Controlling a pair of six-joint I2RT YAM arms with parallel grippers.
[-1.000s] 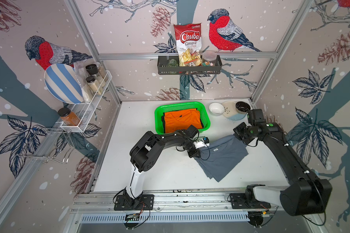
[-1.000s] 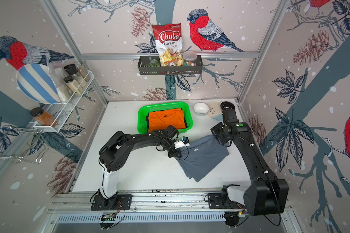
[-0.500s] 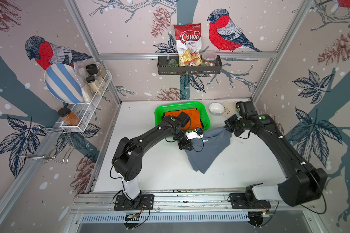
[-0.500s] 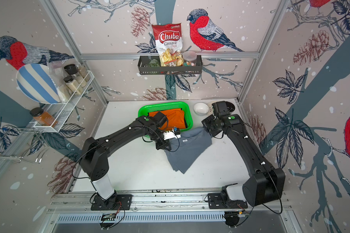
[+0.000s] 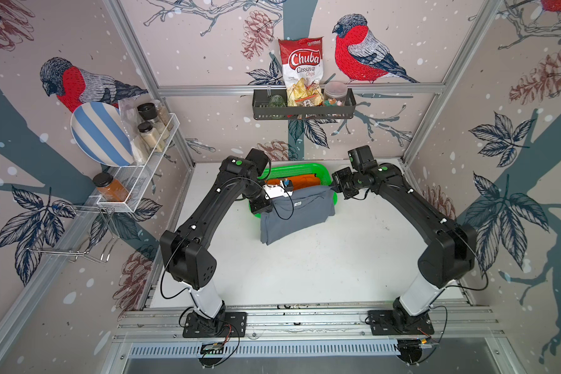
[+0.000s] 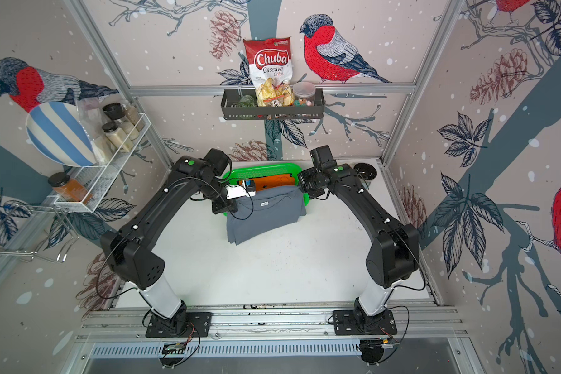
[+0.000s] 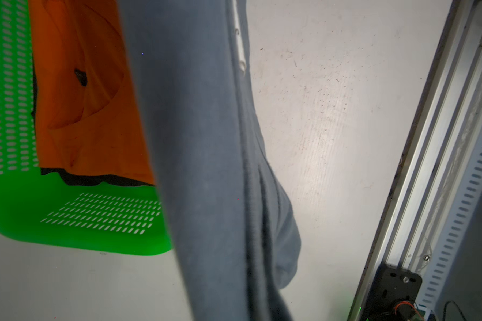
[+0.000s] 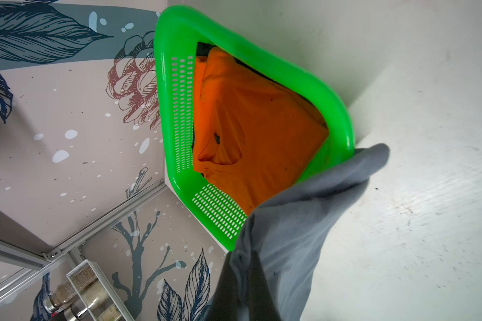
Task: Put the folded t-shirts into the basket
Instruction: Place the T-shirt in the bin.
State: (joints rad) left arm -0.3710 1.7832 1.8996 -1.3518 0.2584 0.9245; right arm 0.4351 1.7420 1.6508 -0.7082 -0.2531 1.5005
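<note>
The basket has the grey-blue shirt hanging across its near rim, mostly outside. Inside the basket, the orange shirt lies over the black shirt (edge only visible). Left gripper and right gripper each clamp a top corner of the hanging shirt.

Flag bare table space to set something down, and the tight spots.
Free: the wide tabletop patch between the grey t-shirt and the front rail. Crowded: the back edge, where the basket holding the orange t-shirt sits and the left end effector and right end effector grip the grey one.
</note>
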